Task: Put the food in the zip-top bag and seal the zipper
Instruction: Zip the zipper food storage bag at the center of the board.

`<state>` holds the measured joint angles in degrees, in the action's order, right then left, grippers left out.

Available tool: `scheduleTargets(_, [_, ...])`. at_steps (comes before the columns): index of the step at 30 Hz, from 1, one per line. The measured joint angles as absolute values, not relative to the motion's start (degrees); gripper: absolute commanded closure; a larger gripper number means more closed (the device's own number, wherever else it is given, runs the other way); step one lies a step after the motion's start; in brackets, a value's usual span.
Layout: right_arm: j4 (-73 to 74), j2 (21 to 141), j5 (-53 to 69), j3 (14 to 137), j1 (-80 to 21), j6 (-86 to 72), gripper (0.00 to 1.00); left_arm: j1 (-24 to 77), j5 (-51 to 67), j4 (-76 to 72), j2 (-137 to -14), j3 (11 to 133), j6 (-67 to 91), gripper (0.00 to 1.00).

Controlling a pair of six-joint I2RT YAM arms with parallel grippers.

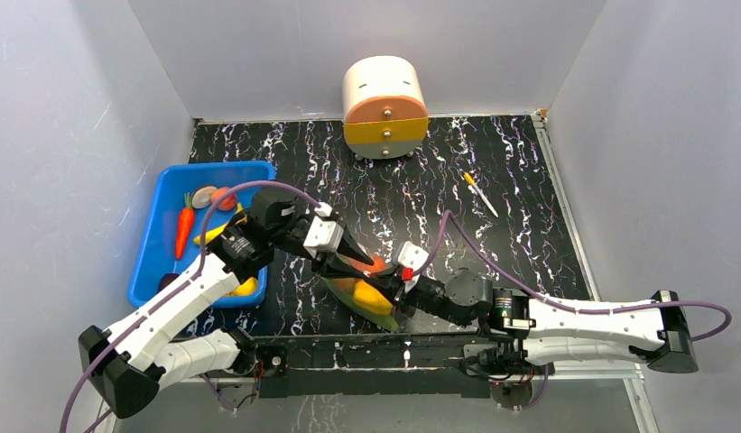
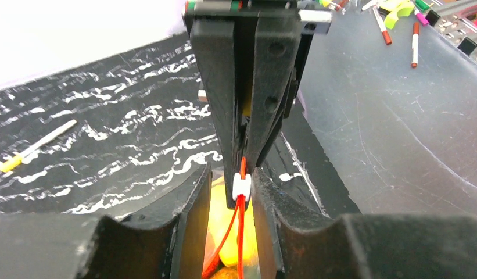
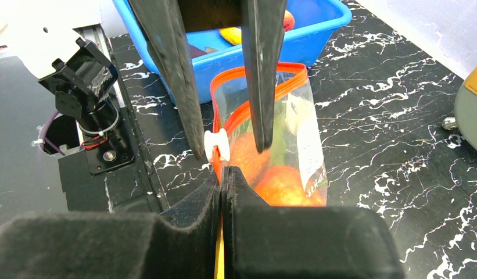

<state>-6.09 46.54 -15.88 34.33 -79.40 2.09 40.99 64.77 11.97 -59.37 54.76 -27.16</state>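
White label [image 3: 309, 148] on zip-top bag [image 3: 294, 104]: print too small to read.

I see my left tool [image 2: 231, 185] with its two black fingers [image 2: 189, 226] parted. The zipper's white tab [image 2: 241, 187] sits in the gap between them, close against one finger. The right tool [image 2: 243, 163] faces it, jaws pressed together on the red-orange zipper [image 2: 240, 232]. Yellow food [image 2: 227, 250] shows below the strip. A yellow-tipped pen [image 2: 35, 148] lies well apart on the black marbled tabletop [image 2: 119, 157].
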Motion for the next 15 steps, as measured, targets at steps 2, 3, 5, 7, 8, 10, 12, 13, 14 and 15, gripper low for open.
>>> scheduleTargets(2, [-6.1, 46.5, -15.9, 34.3, -79.4, 2.1, 1.00, 41.0, 65.0, 9.7, -58.3, 54.7, -25.4, 0.69])
scheduleTargets(3, [-6.1, 46.5, -15.9, 34.3, -79.4, 2.1, 1.00, 41.0, 65.0, 8.8, -57.5, 54.7, -24.8, 0.69])
scheduleTargets(5, [-6.1, 46.5, -15.9, 34.3, -79.4, 2.0, 1.00, 41.0, 65.0, 7.8, -56.4, 54.7, -24.4, 0.70])
scheduleTargets(7, [-6.1, 46.5, -15.9, 34.3, -79.4, 2.0, 1.00, 41.0, 65.2, 7.7, -55.7, 54.7, -24.4, 0.70])
scheduleTargets(8, [-6.1, 46.5, -15.9, 34.3, -79.4, 2.0, 1.00, 41.0, 65.3, 7.8, -55.7, 54.7, -24.5, 0.70])
scheduleTargets(10, [-6.1, 46.7, -15.9, 34.4, -79.4, 1.8, 1.00, 41.0, 65.4, 8.3, -56.0, 54.7, -24.9, 0.68])
scheduleTargets(12, [-6.1, 47.0, -15.9, 34.4, -79.4, 1.6, 1.00, 41.0, 65.4, 9.3, -56.1, 54.7, -25.7, 0.64])
scheduleTargets(13, [-6.1, 47.0, -15.9, 34.4, -79.4, 1.4, 1.00, 41.0, 65.4, 9.9, -56.2, 54.7, -26.2, 0.62])
scheduleTargets(14, [-6.1, 47.0, -15.9, 34.4, -79.4, 1.4, 1.00, 41.0, 65.4, 10.5, -56.2, 54.7, -26.6, 0.62])
scheduleTargets(15, [-6.2, 47.0, -15.9, 34.4, -79.4, 1.3, 1.00, 41.0, 65.3, 11.0, -56.2, 54.6, -27.0, 0.62])
